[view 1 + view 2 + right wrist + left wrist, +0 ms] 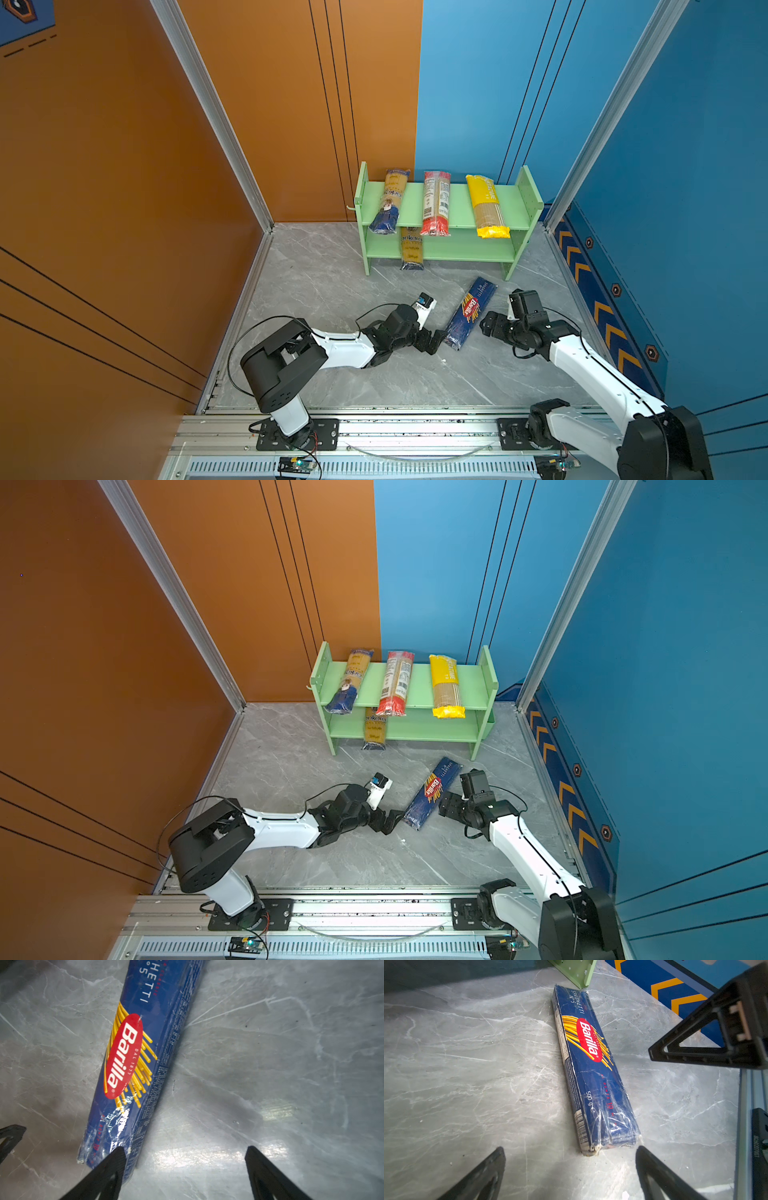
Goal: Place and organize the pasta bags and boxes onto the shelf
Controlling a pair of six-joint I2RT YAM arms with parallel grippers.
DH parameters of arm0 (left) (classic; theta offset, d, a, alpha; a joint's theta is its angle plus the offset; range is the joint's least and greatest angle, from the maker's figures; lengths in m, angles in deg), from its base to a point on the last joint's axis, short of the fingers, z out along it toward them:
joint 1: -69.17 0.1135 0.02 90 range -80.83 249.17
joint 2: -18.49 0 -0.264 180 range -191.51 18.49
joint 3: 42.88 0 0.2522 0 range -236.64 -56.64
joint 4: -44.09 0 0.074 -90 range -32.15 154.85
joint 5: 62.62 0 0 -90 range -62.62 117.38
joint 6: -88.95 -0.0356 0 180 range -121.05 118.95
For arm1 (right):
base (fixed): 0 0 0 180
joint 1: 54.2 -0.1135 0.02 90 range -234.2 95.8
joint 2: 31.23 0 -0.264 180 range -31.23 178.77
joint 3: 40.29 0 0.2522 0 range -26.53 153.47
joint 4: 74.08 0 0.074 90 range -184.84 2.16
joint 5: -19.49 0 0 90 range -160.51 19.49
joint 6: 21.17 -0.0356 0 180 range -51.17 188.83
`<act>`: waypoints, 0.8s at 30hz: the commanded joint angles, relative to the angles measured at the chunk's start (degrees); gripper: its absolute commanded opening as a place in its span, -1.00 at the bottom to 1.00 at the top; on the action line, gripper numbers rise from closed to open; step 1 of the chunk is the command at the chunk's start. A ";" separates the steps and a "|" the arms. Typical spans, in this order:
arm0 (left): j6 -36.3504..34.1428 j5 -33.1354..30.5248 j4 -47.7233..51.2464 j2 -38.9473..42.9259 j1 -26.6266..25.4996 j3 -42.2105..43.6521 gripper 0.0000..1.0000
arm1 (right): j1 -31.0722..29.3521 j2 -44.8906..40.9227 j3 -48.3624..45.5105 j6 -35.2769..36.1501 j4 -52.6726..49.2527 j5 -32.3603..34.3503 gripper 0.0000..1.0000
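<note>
Flat on tabletop (332,291) toward right edge, before shelf (459,203): Barilla pack (471,312); left claw (569,1147) and right claw (185,1147) flanking, both wide, empty.

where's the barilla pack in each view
Top view: Barilla pack slanted on the floor, before the shelf.
Top view: same spot.
Left wrist: mid-picture, running lengthwise away from the camera.
Right wrist: close up, near end partly behind a fingertip.
Shared landmark: its red oval logo.
</note>
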 commanded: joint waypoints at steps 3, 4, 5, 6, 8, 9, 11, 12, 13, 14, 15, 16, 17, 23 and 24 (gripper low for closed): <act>-1.02 2.03 -1.40 -0.67 -0.46 -0.95 0.96 | 0.71 3.21 0.79 0.31 -0.88 5.51 0.76; -1.03 1.98 -1.49 -0.69 -0.45 -0.93 0.96 | 0.78 3.92 0.85 0.31 -0.57 6.08 0.77; -1.09 2.08 -1.49 -0.72 -0.52 -0.93 0.96 | 0.95 4.58 0.96 0.23 -0.22 6.59 0.76; -1.02 2.09 -1.49 -0.71 -0.61 -0.82 0.96 | 1.02 5.28 1.11 0.15 0.20 7.19 0.76; -1.04 2.09 -1.49 -0.65 -0.61 -0.78 0.96 | 1.16 6.62 1.53 -0.04 1.29 8.05 0.76; -1.10 2.01 -1.49 -0.61 -0.61 -0.71 0.96 | 1.10 7.30 1.73 -0.04 1.73 8.40 0.76; -1.12 1.84 -1.49 -0.54 -0.59 -0.58 0.96 | 1.14 8.78 2.52 -0.15 2.41 9.65 0.77; -1.14 1.69 -1.49 -0.52 -0.56 -0.50 0.96 | 1.13 9.33 2.72 -0.17 3.01 10.15 0.77; -1.13 1.73 -1.49 -0.35 -0.55 -0.35 0.96 | 1.25 10.06 3.06 -0.18 3.41 10.57 0.76; -1.13 1.75 -1.58 -0.29 -0.55 -0.20 0.96 | 1.20 10.80 3.49 -0.15 3.72 11.16 0.77; -1.24 1.67 -1.62 -0.21 -0.60 -0.15 0.96 | 1.34 11.57 3.86 -0.20 4.02 11.62 0.76; -1.20 1.51 -1.57 -0.14 -0.59 -0.04 0.96 | 1.28 12.42 4.18 -0.06 4.40 11.99 0.76; -1.28 1.45 -1.58 -0.05 -0.58 0.05 0.96 | 1.30 13.36 4.54 -0.09 4.86 12.34 0.77; -1.44 1.24 -1.57 0.24 -0.56 0.56 0.96 | 1.16 19.22 6.73 -0.72 7.32 12.81 0.76; -1.42 1.15 -1.54 0.31 -0.54 0.56 0.96 | 1.06 20.01 7.01 -0.90 7.74 12.78 0.76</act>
